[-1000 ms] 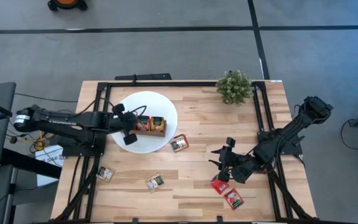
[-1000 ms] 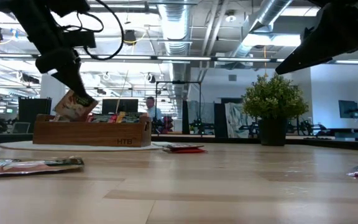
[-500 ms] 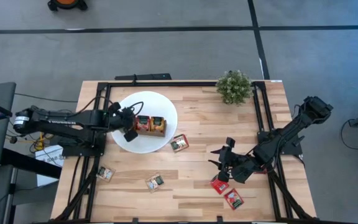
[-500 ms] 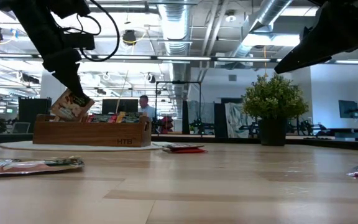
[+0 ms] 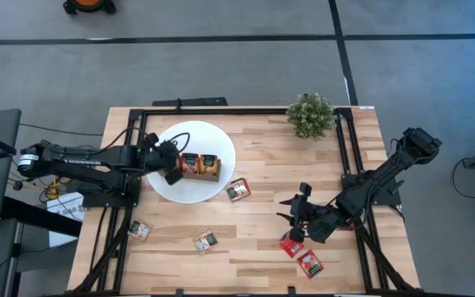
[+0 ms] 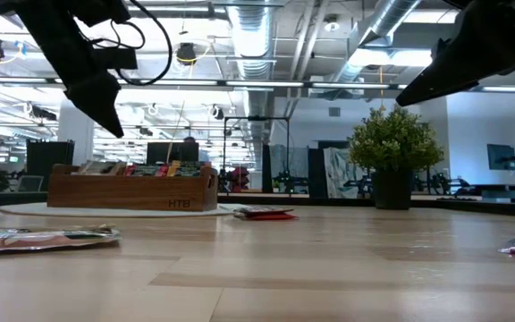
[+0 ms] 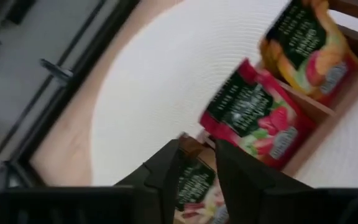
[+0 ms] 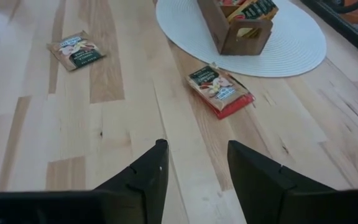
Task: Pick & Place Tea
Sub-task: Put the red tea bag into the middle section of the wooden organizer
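The left hand (image 5: pixel 170 162) hovers over the wooden tray (image 5: pixel 197 167) on the white disc (image 5: pixel 190 186), fingers slightly apart and empty; its wrist view shows a sachet (image 7: pixel 194 186) lying in the end compartment beneath them. The right hand (image 5: pixel 293 219) waits with fingers apart above open worktop (image 5: pixel 262 165), just beside red sachets (image 5: pixel 291 245) close to the near edge. Other sachets (image 5: pixel 238 190) lie scattered across the middle.

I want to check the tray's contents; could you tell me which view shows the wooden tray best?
The left wrist view: the wooden tray is large in it, sachets legible. High view shows it small from above; low view only its side; right wrist its end.
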Robot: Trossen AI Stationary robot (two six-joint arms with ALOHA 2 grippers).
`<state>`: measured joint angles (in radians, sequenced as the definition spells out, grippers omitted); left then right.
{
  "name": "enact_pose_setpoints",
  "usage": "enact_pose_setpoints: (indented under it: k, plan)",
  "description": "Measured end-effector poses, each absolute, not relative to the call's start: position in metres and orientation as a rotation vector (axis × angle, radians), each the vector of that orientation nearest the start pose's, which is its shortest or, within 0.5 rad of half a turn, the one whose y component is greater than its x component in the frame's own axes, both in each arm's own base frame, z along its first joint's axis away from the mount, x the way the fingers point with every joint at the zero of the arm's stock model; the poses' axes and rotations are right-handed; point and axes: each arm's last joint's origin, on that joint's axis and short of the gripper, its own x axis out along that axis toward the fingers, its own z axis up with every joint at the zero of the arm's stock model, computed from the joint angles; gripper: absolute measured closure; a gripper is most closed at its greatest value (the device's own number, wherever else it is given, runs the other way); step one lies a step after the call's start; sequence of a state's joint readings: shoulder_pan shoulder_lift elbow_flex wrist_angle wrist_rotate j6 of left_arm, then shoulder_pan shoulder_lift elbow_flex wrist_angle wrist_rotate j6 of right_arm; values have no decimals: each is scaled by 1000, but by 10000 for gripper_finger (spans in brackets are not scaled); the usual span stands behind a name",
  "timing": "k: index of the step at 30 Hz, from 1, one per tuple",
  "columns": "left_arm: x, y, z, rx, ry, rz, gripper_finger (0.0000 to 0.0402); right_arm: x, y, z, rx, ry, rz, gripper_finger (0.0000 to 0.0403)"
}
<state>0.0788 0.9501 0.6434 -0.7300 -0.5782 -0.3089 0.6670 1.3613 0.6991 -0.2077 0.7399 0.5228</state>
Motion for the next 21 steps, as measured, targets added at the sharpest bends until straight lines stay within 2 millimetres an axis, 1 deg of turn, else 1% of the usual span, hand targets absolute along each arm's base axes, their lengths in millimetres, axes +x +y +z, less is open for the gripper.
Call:
enact_pose_setpoints:
  k: [4,7,10,13,16,18,21]
  plan:
    - [165,29,230,9,890,763,299,211,141,190,-57,619,-228,250]
    - [171,25,246,15,841,718,304,211,141,190,-65,620,-225,250]
    - [181,14,265,5,714,650,314,211,139,190,-65,624,-233,248]
    - [192,-3,276,10,565,521,328,213,138,190,-54,634,-223,249]
    - [206,-21,276,59,445,399,345,214,138,189,-49,634,-224,253]
    - [214,-34,269,105,425,341,356,215,139,185,-59,644,-223,256]
    - [235,-50,260,148,365,283,370,214,145,180,-71,662,-207,261]
